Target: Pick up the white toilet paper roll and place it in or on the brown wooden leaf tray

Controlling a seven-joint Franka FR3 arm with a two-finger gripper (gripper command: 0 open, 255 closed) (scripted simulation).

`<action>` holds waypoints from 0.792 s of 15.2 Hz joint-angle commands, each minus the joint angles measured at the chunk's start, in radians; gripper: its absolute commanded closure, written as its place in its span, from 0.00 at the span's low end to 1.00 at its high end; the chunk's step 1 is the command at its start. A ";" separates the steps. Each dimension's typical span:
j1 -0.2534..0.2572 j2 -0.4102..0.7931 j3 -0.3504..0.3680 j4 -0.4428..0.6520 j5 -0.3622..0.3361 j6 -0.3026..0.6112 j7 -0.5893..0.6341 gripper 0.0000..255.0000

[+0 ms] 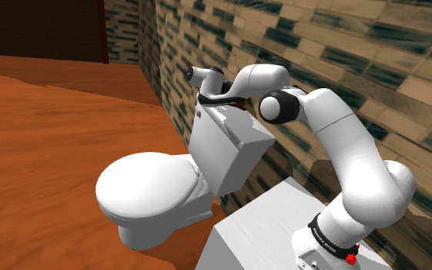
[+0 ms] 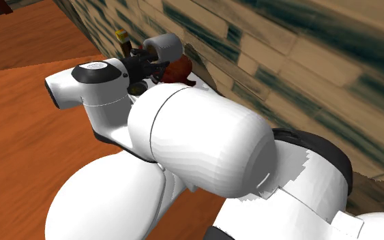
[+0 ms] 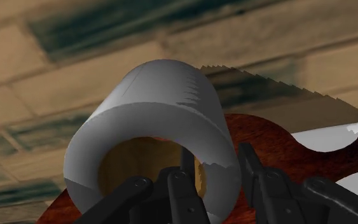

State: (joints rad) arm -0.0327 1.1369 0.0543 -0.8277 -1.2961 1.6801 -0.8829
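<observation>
The toilet paper roll [image 3: 158, 102] is a grey-white cylinder with a brown core, lying on its side in my gripper [image 3: 217, 172]. One black finger [image 3: 187, 168] reaches into the core and the other [image 3: 247, 167] presses the outside, so the roll's wall is clasped. Just behind and below it lies the reddish-brown leaf tray [image 3: 279, 149]. In the shoulder view the roll [image 1: 198, 75] hangs over the tray [image 1: 235, 104] on top of the toilet tank. From the second exterior view the roll [image 2: 164, 46] is beside the tray [image 2: 179, 70], with the gripper [image 2: 146, 63] on it.
The white toilet tank [image 1: 225, 146] stands against a tan and dark-green brick wall [image 1: 344, 46]. The bowl [image 1: 149, 188] juts out over an orange wood floor [image 1: 37, 138]. My stand [image 1: 268, 230] is close beside the toilet. A small yellow-topped object [image 2: 122, 37] sits past the gripper.
</observation>
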 commanded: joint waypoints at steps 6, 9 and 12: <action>-0.005 0.017 0.001 -0.004 -0.001 0.003 0.005 0.00; -0.013 -0.005 0.000 -0.037 -0.003 0.014 0.012 0.00; 0.012 0.006 0.006 -0.007 0.003 -0.018 0.003 0.00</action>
State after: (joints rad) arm -0.0291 1.1419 0.0577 -0.8197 -1.2965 1.6721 -0.8862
